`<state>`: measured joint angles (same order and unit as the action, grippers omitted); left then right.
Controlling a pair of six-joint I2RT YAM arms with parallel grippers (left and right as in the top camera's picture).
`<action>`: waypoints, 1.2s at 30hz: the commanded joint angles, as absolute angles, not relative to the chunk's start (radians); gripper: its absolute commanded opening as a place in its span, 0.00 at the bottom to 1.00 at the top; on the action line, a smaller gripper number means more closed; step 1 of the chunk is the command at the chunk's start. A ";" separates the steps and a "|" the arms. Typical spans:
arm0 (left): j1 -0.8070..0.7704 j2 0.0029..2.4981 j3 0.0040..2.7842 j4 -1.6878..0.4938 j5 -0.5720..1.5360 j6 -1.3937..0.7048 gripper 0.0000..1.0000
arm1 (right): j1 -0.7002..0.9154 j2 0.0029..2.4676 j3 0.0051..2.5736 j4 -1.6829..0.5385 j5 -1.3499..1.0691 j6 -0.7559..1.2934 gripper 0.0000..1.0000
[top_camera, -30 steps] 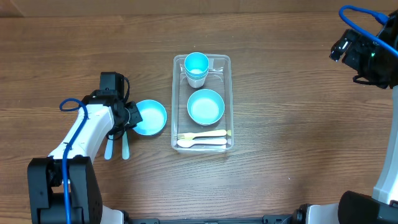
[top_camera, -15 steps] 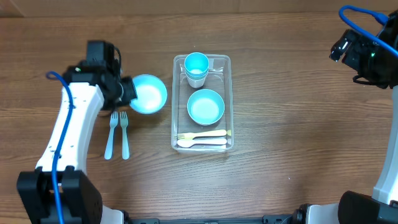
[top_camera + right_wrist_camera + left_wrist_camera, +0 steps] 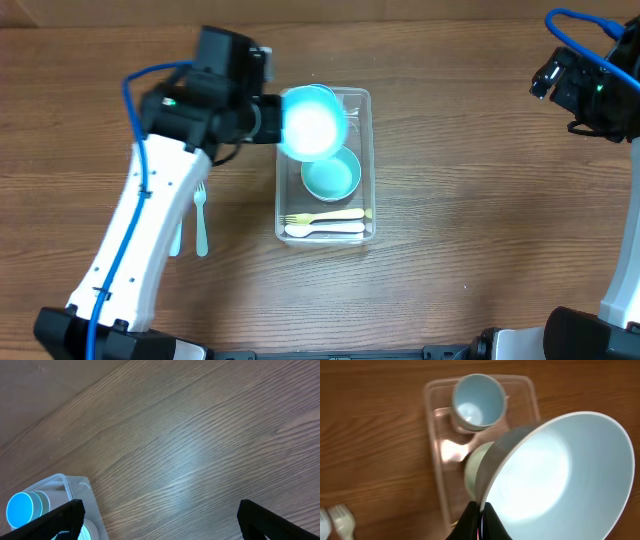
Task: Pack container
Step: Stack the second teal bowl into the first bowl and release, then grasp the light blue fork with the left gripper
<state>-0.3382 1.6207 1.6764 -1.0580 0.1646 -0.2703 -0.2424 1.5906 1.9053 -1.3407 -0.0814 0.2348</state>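
Note:
The clear container (image 3: 366, 150) stands at the table's middle; it also shows in the left wrist view (image 3: 434, 435) and the right wrist view (image 3: 75, 487). It holds a teal cup (image 3: 476, 399), a teal bowl (image 3: 332, 177) and pale cutlery (image 3: 325, 223). My left gripper (image 3: 270, 122) is shut on the rim of a second teal bowl (image 3: 313, 123), held tilted above the container's far half, over the cup. In the left wrist view this bowl (image 3: 560, 475) fills the right side, pinched between the fingers (image 3: 481, 519). My right gripper (image 3: 160, 520) is open and empty, raised at the far right.
Two light blue forks (image 3: 200, 222) lie on the wooden table left of the container, partly under my left arm; their tines show in the left wrist view (image 3: 340, 519). The right arm (image 3: 592, 90) hangs at the far right edge.
My left gripper has lifted the teal bowl from the table beside the forks and carried it right and away, to above the container. The right arm has not moved.

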 commanded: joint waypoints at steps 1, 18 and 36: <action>-0.411 1.688 1.598 -1.009 0.129 -0.342 0.04 | -0.244 1.581 1.906 -1.338 -0.083 0.240 1.00; -0.424 1.867 1.636 -1.042 0.110 -0.348 0.22 | -0.244 1.581 1.906 -1.338 -0.083 0.240 1.00; -0.023 1.670 1.652 -1.401 -0.123 -0.324 0.45 | -0.244 1.581 1.906 -1.338 -0.083 0.240 1.00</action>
